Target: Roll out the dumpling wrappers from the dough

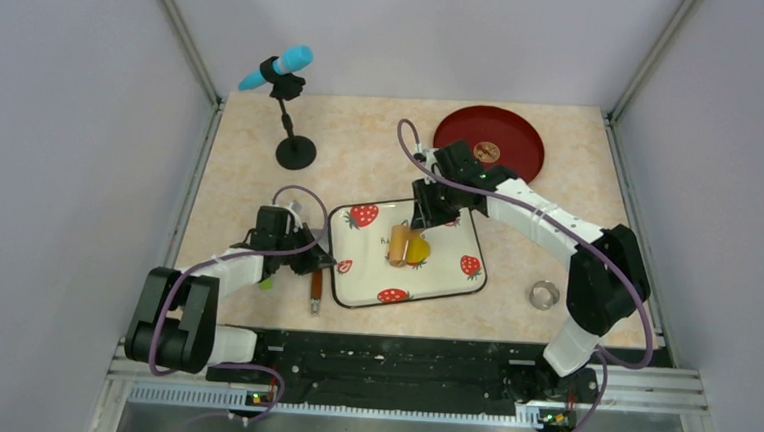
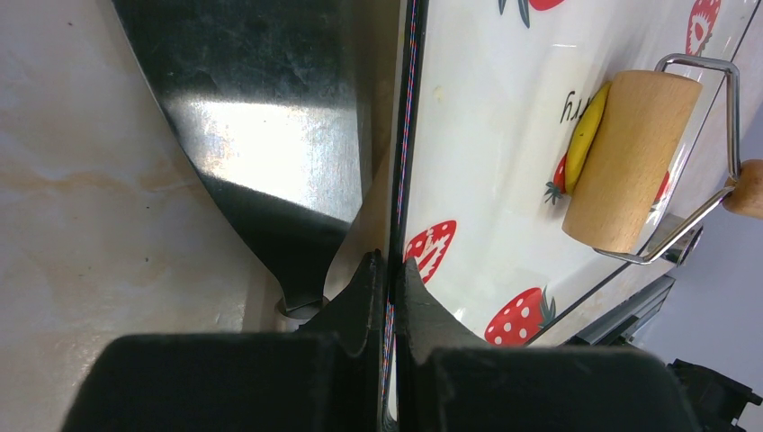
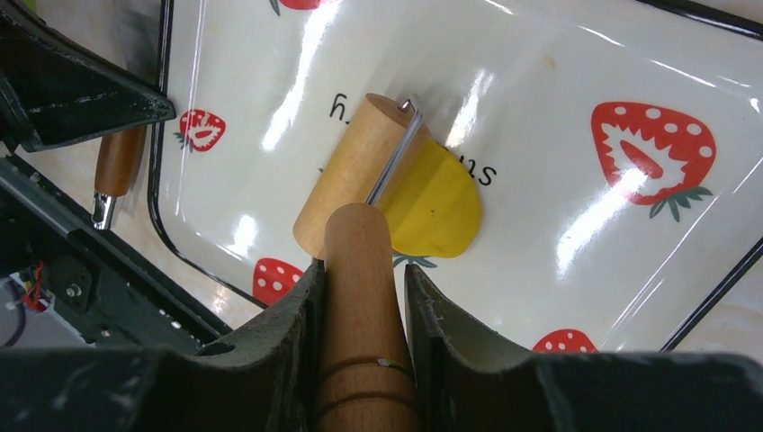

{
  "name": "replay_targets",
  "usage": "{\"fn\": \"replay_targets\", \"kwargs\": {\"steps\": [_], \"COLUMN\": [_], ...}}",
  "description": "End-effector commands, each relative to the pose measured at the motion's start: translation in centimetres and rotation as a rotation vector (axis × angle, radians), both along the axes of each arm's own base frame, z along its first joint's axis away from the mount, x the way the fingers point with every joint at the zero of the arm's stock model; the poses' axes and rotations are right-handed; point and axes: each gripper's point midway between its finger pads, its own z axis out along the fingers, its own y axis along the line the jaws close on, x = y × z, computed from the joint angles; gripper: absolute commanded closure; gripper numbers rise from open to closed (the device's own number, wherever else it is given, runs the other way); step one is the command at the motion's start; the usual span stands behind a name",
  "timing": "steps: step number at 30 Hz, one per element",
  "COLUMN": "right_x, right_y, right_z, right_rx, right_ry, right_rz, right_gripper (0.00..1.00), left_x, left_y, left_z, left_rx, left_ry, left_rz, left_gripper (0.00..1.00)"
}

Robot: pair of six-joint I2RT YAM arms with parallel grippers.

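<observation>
Right wrist: right gripper (image 3: 362, 268) clamping roller (image 3: 351, 171) over dough (image 3: 436, 207), centre frame. Left wrist alone: left gripper (image 2: 389, 265) pinching tray (image 2: 486, 117) rim.

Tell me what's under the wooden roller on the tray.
Yellow dough lies under the roller, flattened and sticking out on one side onto the tray. How far it extends beneath the roller is hidden.

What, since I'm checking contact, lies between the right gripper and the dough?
The wooden roller, handle in the right gripper, drum on the dough; right wrist view shows it.
</observation>
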Motion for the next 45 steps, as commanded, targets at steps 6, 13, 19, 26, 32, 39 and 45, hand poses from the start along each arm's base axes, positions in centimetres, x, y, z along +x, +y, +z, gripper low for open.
{"fn": "replay_targets", "kwargs": {"steps": [6, 13, 19, 26, 32, 39, 45], "right_x": [-6.3, -6.4, -6.5, -6.5, -6.6, -6.6, -6.6], "right_y": [-9.8, -9.8, -9.7, -9.6, -9.6, -9.5, -9.3], "right_z": [-12.5, -12.8, -13.1, -13.2, -13.3, -13.4, -13.5], "right_rx": [-0.476, -0.471, -0.469, -0.458, -0.451, -0.447, -0.448], "right_ry": [0.294, 0.293, 0.296, 0.291, 0.288, 0.275, 0.268], "right_rz": [-0.013, -0.016, -0.011, -0.010, -0.017, -0.022, -0.023], "right_gripper": [1.00, 1.00, 1.00, 1.00, 1.00, 1.00, 1.00], "left_x": [-0.7, -0.7, -0.7, -0.7, -0.6, -0.6, -0.7], "left_y": [2.0, 2.0, 2.0, 2.0, 2.0, 2.0, 2.0], "left_z": [-1.9, -1.9, -1.8, -1.9, -1.8, -1.8, -1.8], "left_rx": [0.102, 0.104, 0.103, 0.102, 0.102, 0.102, 0.102], "left_ry": [0.052, 0.053, 0.050, 0.051, 0.049, 0.049, 0.049], "left_rz": [0.044, 0.044, 0.044, 0.046, 0.045, 0.045, 0.045], "left_gripper": [1.00, 1.00, 1.00, 1.00, 1.00, 1.00, 1.00]}}
